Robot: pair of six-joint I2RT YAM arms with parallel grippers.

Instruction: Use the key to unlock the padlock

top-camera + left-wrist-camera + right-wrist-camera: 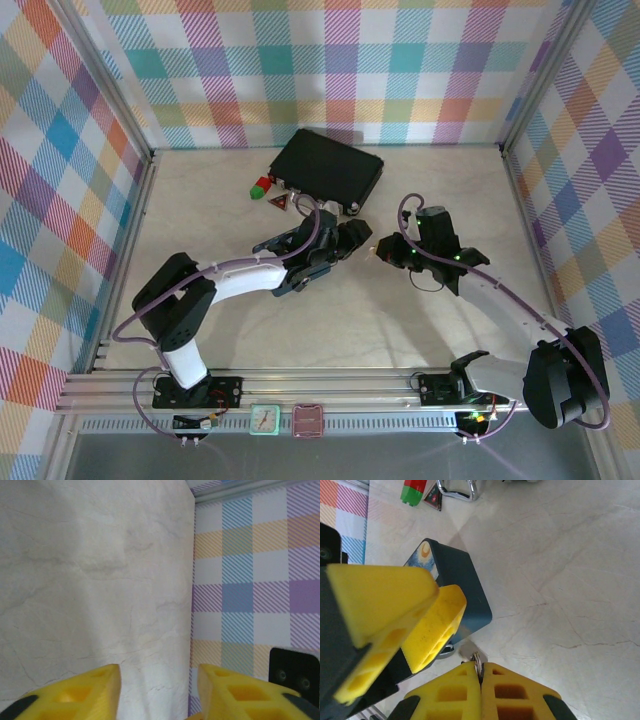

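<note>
Looking through the right wrist camera, we see the right end effector (481, 669) pressed together on the key (478, 659), of which a small grey loop sticks out above the fingertips. The padlock (448, 651) is a silvery sliver low beside the blue tin (467, 580), mostly hidden under a yellow finger of the left end effector (157, 675). We cannot tell whether it rests on the table (560, 580). The left wrist view shows that end effector's fingers standing apart.
</note>
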